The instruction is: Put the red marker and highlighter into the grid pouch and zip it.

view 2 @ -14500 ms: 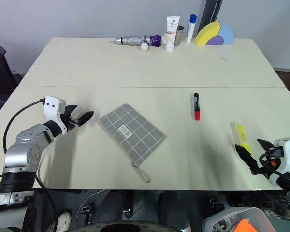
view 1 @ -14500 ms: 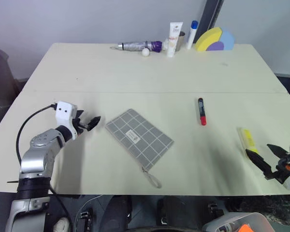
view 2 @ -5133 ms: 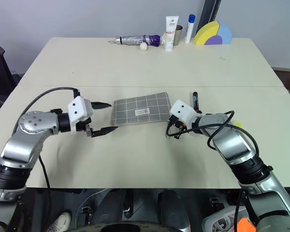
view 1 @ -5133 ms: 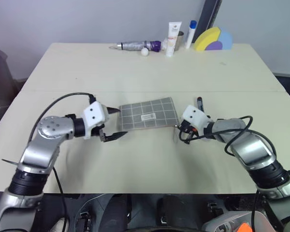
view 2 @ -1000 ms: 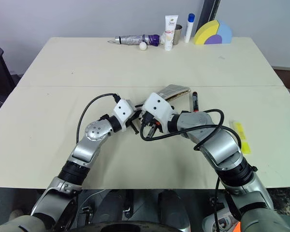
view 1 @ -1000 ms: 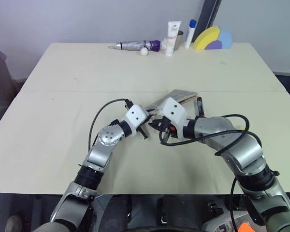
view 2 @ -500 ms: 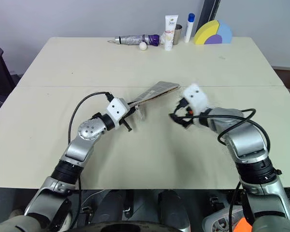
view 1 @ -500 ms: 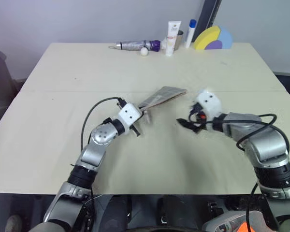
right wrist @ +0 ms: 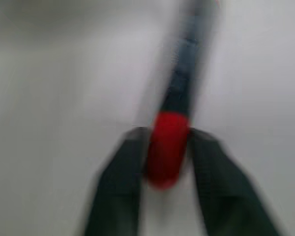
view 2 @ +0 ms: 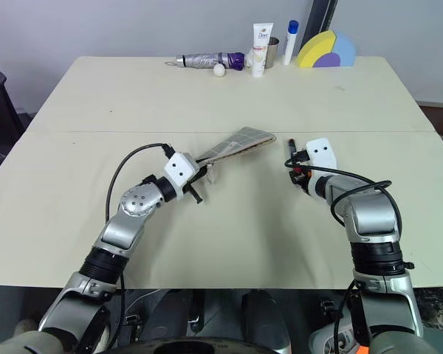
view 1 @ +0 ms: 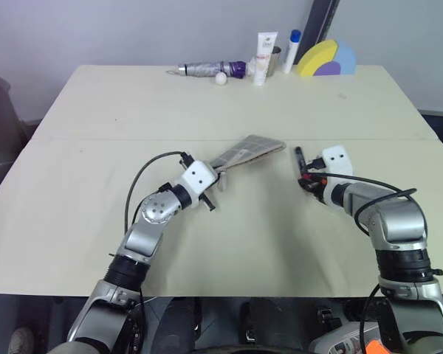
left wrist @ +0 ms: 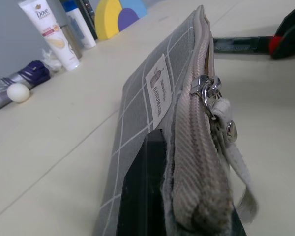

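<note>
The grid pouch (view 1: 251, 150) stands tilted on its long edge at the table's middle, its near end lifted off the top. My left gripper (view 1: 217, 172) is shut on that near end, and the zip pull (left wrist: 206, 89) with its cord hangs beside the black finger (left wrist: 142, 196). To the right lies the red marker (view 1: 300, 162), flat on the table. My right gripper (right wrist: 167, 162) is closing on its red end (right wrist: 166, 147), one finger on each side. The highlighter is hidden.
Along the far edge stand a folded umbrella (view 1: 210, 70), a small white ball (view 1: 221, 79), a white tube (view 1: 264, 55), a white pen with a blue cap (view 1: 292, 50) and a yellow, blue and purple shape (view 1: 326, 60).
My right gripper left the pouch, swung right to the red marker and is closing on its red end. The left gripper kept hold of the pouch, almost still.
</note>
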